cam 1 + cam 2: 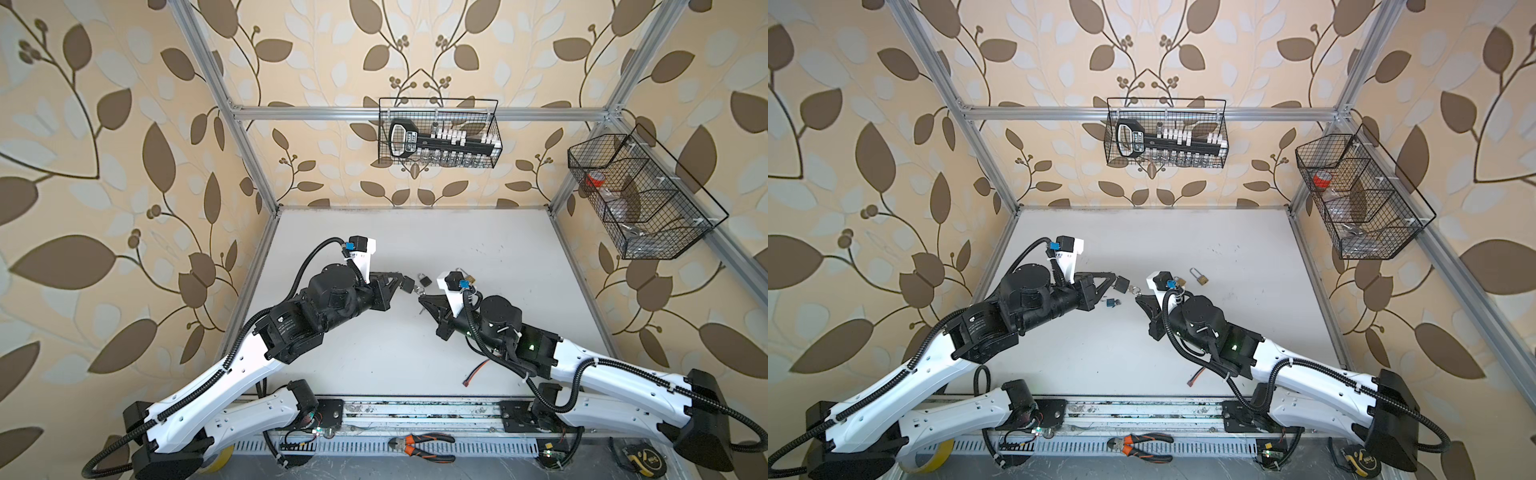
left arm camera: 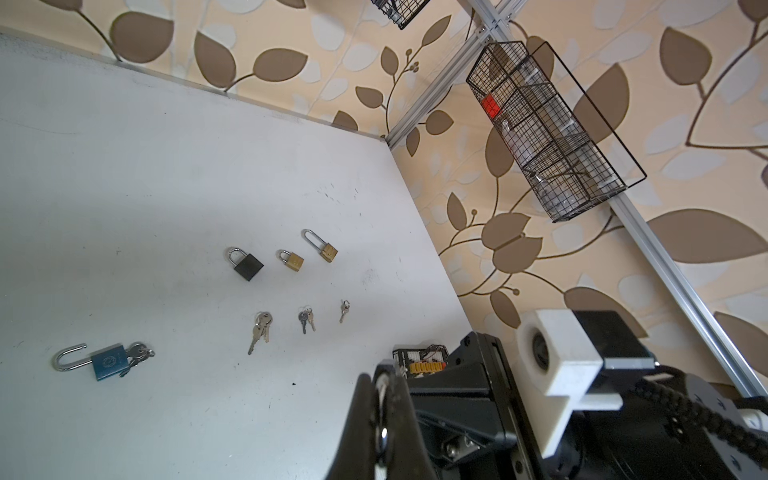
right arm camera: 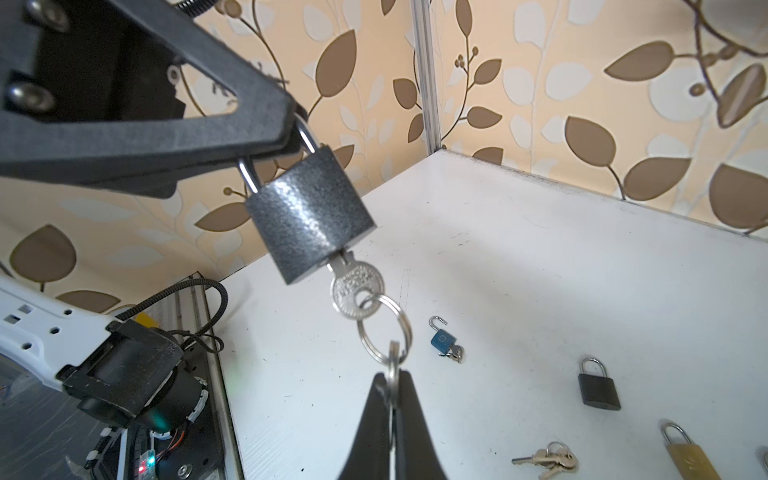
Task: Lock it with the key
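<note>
A dark grey padlock (image 3: 307, 216) hangs in the air over the table's middle, also in both top views (image 1: 409, 284) (image 1: 1122, 284). My left gripper (image 3: 266, 139) (image 2: 376, 384) is shut on its silver shackle (image 3: 309, 137); both shackle legs reach the body. A silver key (image 3: 353, 291) sits in the keyhole under the body, with a ring (image 3: 384, 332) through its head. My right gripper (image 3: 390, 384) (image 1: 1139, 297) is shut on a second key (image 3: 392, 357) hanging on that ring, seen edge on. In the left wrist view the padlock body is hidden.
On the white table lie an open blue padlock with keys (image 2: 108, 361), a black padlock (image 2: 248, 266), two brass padlocks (image 2: 294, 262) (image 2: 327, 251) and three key sets (image 2: 261, 328). Wire baskets (image 1: 440, 133) (image 1: 640, 195) hang on the walls. Pliers (image 1: 424, 444) lie at the front rail.
</note>
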`<state>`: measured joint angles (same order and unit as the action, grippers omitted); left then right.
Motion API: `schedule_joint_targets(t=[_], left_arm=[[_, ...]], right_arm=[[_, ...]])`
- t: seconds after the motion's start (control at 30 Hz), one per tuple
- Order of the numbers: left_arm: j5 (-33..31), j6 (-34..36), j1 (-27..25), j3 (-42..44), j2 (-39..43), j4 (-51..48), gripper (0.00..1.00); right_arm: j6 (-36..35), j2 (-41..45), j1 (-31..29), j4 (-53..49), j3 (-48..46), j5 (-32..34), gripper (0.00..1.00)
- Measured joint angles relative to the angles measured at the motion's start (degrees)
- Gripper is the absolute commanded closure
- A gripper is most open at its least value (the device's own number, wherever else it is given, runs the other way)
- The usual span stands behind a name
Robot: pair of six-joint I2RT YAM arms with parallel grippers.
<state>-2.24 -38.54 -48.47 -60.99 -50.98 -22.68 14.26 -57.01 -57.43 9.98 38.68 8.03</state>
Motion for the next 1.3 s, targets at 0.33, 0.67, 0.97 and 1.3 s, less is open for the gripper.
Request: schedule_joint_targets(t=[0.33,0.67,0.97,1.3], left_arm=[[-1.3,0.0,0.1,1.4,4.4,3.3,1.00],[-5.0,2.3,0.1,-0.2,5.4,0.0,1.00],[-8.8,5.6,1.0,-7.8,-3.6,-14.3,1.00],[4.8,4.5,17.1,0.9,-3.9,-15.2,1.00]], right_arm=[[3.1,-1.2,0.6,-4.7,0.7,3.4,1.00],[3.5,-1.2,3.8,-6.6,0.7,-0.7,1.00],[4.7,-12.5,14.0,-13.9,5.3,-17.7,1.00],[6.7,-23.7,12.9,-17.9,8.9,-21.2,1.00]])
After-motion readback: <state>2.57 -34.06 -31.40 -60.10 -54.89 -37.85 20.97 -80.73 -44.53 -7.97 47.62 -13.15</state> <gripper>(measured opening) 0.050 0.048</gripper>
